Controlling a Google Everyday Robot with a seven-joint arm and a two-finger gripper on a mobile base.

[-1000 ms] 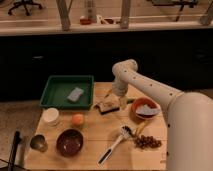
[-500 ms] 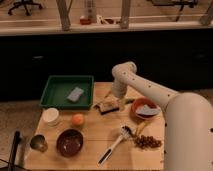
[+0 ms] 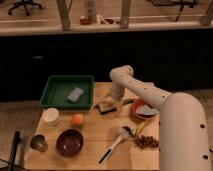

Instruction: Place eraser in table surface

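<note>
The white arm point(image 3: 145, 92) reached in from the right side of the view, bent at its elbow above the far edge of the table surface point(image 3: 100, 131), and dropped down to the gripper point(image 3: 111, 101), which hung low over the middle of the tabletop, just right of the green tray point(image 3: 67, 78). The eraser point(image 3: 104, 107), a small block with a pale top and a dark base, sat directly at the gripper, close to the tray's near right corner and a little beyond the orange point(image 3: 77, 119). The gripper was not clamped on the eraser but spread wide apart, and the eraser was resting on the wood. A grey-blue sponge point(image 3: 75, 94) lay inside the tray. Along the left side of the table stood a white cup point(image 3: 50, 116) and, nearer the front edge, a small metal cup point(image 3: 38, 142). A dark bowl point(image 3: 69, 142) sat in front of the orange. A brush point(image 3: 116, 144) with a white head and a long, mostly white handle lay slantwise near the front, and a red bowl point(image 3: 141, 109) stood to the right of the gripper, partly under the arm.
</note>
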